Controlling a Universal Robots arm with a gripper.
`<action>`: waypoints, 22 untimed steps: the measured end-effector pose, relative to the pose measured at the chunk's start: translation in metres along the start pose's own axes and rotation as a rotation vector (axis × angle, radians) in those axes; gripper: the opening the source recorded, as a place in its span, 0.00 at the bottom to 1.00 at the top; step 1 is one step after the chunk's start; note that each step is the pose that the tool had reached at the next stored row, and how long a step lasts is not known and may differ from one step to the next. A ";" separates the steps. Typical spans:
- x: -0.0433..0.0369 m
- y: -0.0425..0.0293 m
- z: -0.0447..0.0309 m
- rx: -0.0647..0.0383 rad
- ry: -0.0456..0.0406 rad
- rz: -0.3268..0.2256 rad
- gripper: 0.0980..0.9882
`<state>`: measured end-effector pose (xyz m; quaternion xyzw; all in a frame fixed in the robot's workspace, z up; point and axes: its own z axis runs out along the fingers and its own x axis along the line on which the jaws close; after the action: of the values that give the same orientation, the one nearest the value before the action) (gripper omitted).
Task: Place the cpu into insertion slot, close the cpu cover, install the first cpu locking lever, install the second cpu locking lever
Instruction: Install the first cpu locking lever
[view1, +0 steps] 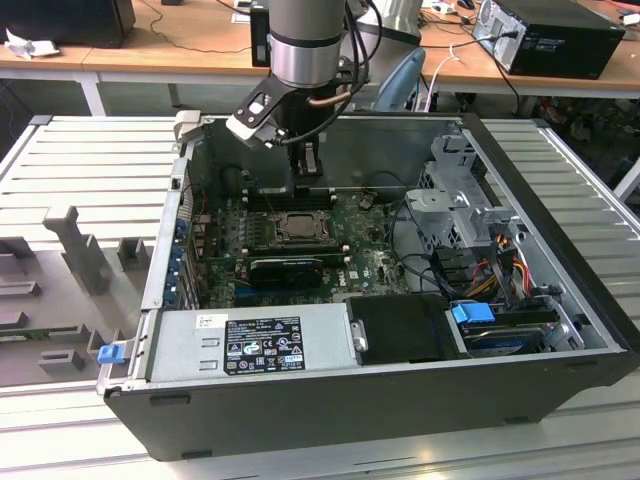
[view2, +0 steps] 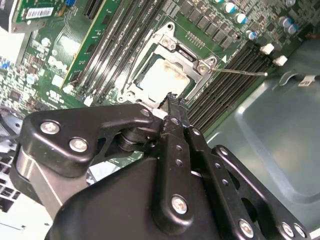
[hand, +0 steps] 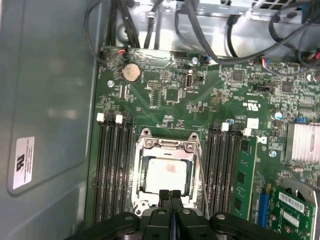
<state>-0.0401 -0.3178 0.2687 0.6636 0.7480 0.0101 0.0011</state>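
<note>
Big open computer case (view1: 400, 400) is lying on its side, I'd guess so the motherboard (hand: 170, 95) faces up and the arm (view1: 305, 40) can come straight down into it. The cpu cover (hand: 167, 145) is lying flat over the insertion slot (hand: 142, 205), and the cpu (hand: 167, 172) is sitting in there, showing through the window. A thin wire lever (hand: 201, 180) runs alongside – can't tell if it's latched. The gripper (hand: 170, 194) is pinched together on nothing, tips right at the socket's edge – looks set for poking, not grabbing.
</note>
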 end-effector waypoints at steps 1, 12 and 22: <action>0.0000 0.0000 0.0000 0.000 0.0002 -0.017 0.01; 0.0000 0.0000 0.0000 0.001 0.0016 -0.098 0.01; 0.0000 0.0000 0.0000 0.002 0.0022 -0.139 0.01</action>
<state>-0.0402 -0.3178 0.2687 0.6100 0.7924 0.0102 0.0005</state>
